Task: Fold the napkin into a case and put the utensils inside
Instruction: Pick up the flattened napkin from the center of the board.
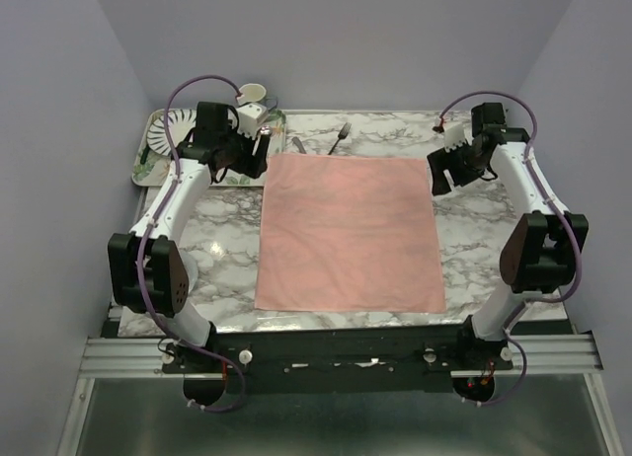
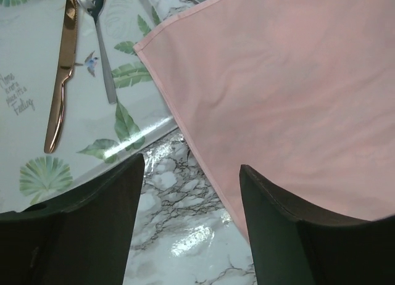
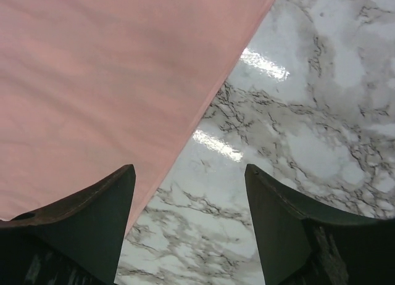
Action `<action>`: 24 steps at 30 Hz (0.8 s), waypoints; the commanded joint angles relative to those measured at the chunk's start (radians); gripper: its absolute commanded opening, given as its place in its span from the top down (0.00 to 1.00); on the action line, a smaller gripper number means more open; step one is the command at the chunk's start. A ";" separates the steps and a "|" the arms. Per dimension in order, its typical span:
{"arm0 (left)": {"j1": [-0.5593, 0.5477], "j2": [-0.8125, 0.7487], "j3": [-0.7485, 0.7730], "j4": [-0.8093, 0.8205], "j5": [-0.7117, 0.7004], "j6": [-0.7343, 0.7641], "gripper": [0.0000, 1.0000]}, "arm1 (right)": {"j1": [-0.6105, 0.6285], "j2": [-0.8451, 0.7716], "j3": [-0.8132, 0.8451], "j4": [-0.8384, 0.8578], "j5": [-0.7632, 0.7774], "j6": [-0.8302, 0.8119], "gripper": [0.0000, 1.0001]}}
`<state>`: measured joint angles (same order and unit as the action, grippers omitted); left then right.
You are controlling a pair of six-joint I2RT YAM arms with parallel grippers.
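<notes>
The salmon-pink napkin (image 1: 348, 232) lies spread flat as one square on the marble table; no case is in view. My left gripper (image 1: 255, 162) hovers open over the napkin's far left corner (image 2: 145, 45), with bare marble between its fingers (image 2: 111, 198). Over the far right edge of the napkin (image 3: 111, 81), my right gripper (image 1: 440, 176) is open too, holding nothing. A silver fork (image 1: 343, 135) lies on the table behind the napkin. A knife shows on the tray at the far left.
A leaf-patterned tray (image 1: 148, 165) at the far left carries a striped plate (image 1: 168, 130), a silver spoon (image 2: 102, 44) and a copper-coloured knife (image 2: 62, 75). A white cup (image 1: 253, 91) stands on the tray, at its back. Walls close in the table at the back and sides.
</notes>
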<state>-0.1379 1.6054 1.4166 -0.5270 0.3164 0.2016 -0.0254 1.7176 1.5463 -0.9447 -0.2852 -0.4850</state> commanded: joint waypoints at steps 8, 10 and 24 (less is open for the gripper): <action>0.004 0.223 0.214 0.047 0.029 -0.120 0.23 | -0.004 0.357 0.420 0.032 0.018 0.210 0.37; 0.004 0.264 0.260 0.055 0.001 -0.148 0.23 | -0.004 0.408 0.487 0.044 0.047 0.235 0.41; 0.011 0.395 0.377 0.041 -0.043 -0.192 0.18 | -0.004 0.717 0.739 0.076 0.081 0.325 0.48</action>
<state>-0.1364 1.9755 1.7954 -0.4961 0.2955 0.0315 -0.0265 2.3875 2.2528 -0.8894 -0.2199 -0.1993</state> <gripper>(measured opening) 0.812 0.518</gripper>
